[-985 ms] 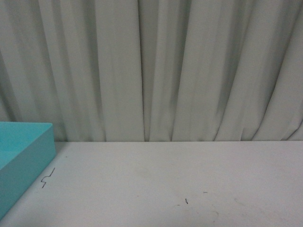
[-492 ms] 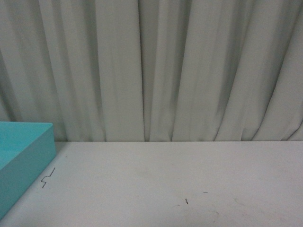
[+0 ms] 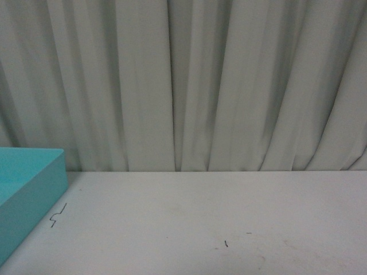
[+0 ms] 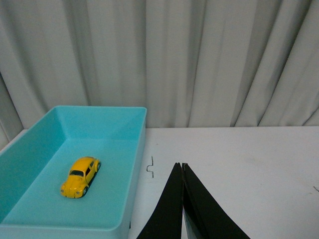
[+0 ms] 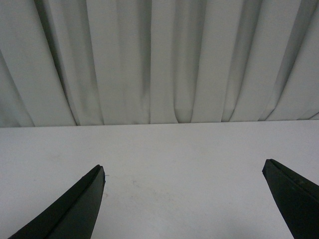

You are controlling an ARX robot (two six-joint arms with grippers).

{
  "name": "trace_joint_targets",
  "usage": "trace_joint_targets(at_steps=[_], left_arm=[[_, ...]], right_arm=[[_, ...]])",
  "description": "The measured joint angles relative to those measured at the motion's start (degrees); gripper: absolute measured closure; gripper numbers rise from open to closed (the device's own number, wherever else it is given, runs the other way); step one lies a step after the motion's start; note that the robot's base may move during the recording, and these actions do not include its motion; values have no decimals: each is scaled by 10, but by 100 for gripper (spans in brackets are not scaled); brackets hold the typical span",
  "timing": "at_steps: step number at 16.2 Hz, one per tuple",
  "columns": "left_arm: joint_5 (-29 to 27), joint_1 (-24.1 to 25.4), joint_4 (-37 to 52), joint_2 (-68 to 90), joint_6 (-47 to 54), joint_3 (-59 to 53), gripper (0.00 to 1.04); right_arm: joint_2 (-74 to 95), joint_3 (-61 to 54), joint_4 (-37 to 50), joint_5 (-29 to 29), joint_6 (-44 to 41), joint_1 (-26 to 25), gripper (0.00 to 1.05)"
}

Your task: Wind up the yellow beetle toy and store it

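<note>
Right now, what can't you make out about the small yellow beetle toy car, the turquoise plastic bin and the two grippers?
- Small yellow beetle toy car: absent from the front view; the turquoise plastic bin is cut off by the frame edge there.
- Toy's winding mechanism: too small in the left wrist view.
- Left gripper: shut; finger bases cut off by the frame.
- Right gripper: open; only finger ends show.
- Both arms: outside the front view.

Pale pleated curtain (image 3: pixel 189 86) hangs behind a white table (image 3: pixel 200 217) under dim light.
</note>
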Motion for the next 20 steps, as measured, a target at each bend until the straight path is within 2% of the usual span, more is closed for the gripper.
trace_joint_targets(at_steps=[1,2,6,7,11,13,16,17,20], left_arm=[[0,0,-35,-26,0,1,103],[1,0,-117,-88,0,0,103],[0,0,-114,-109,0,0,103],[0,0,-114,-109,-1,0,100],[0,0,-113,-109,-1,0,53],[0,0,-113,-109,-1,0,46],[0,0,-114,-109,-1,0,12],[0,0,-113,-109,0,0,5],[0,0,-113,-109,0,0,7]], right_arm=[[0,0,0,0,0,0,7],[0,0,0,0,0,0,7],[0,0,0,0,0,0,7],[0,0,0,0,0,0,7],[0,0,0,0,0,0,7],[0,0,0,0,0,0,7],[0,0,0,0,0,0,7],[0,0,0,0,0,0,7],[0,0,0,0,0,0,7]])
